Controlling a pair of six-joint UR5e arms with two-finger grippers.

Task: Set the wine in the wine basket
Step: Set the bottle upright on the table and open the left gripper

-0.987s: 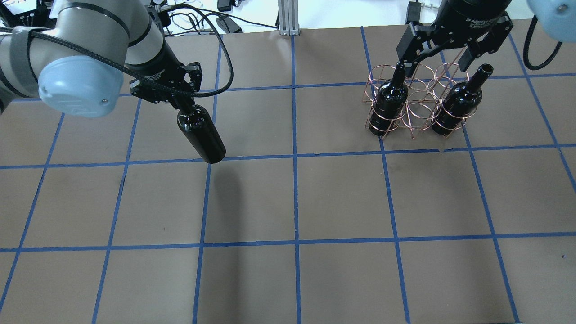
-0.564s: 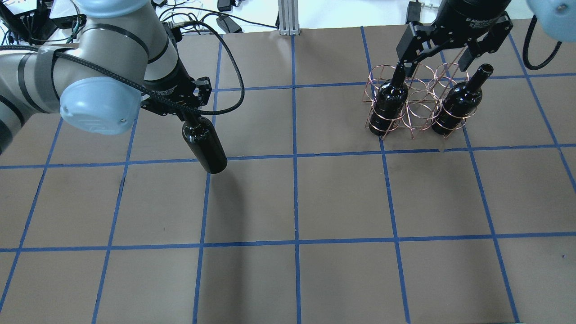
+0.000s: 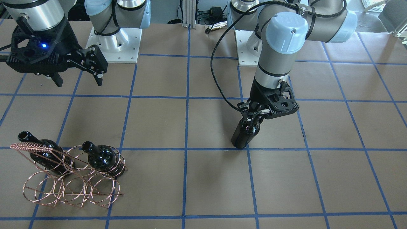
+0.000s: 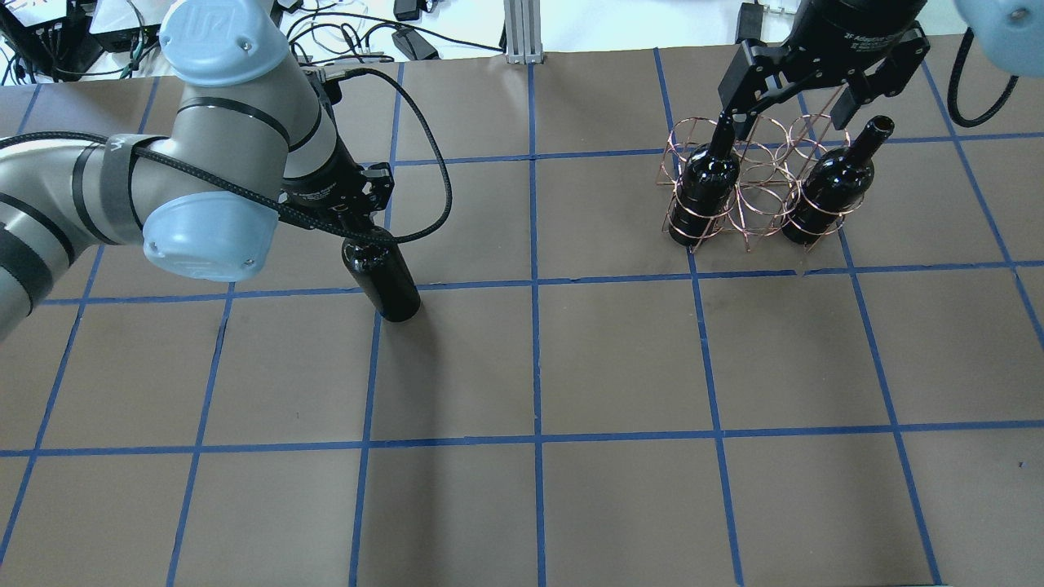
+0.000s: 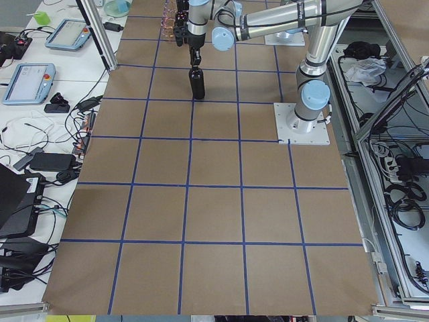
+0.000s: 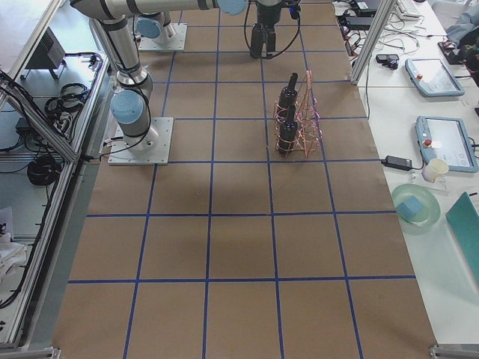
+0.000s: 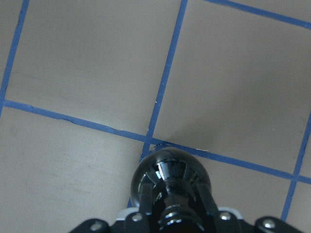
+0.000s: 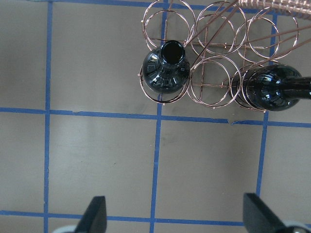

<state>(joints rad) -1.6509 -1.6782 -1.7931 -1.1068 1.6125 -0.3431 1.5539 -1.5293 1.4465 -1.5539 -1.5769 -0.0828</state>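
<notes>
My left gripper (image 4: pixel 359 222) is shut on the neck of a glossy black wine bottle (image 4: pixel 388 281) and holds it nearly upright over a blue tape crossing. I cannot tell whether its base touches the table. The bottle also shows in the front view (image 3: pixel 243 137) and the left wrist view (image 7: pixel 167 177). The copper wire wine basket (image 4: pixel 755 214) stands at the far right with two black bottles (image 4: pixel 708 183) (image 4: pixel 832 191) in its near end rings. The middle ring (image 8: pixel 212 92) is empty. My right gripper (image 4: pixel 793 112) is open and empty above the basket.
The brown table (image 4: pixel 620 359) carries a grid of blue tape lines. The basket's coiled handle (image 3: pixel 30 147) rises above its rings. Cables (image 4: pixel 367 33) and an aluminium post (image 4: pixel 520 33) lie beyond the far edge. The arm bases (image 3: pixel 116 44) stand at the robot's side.
My left arm has carried the bottle right and toward the camera, lower over the table, and the bottle now hangs more upright. The right gripper and the basket have not moved.
</notes>
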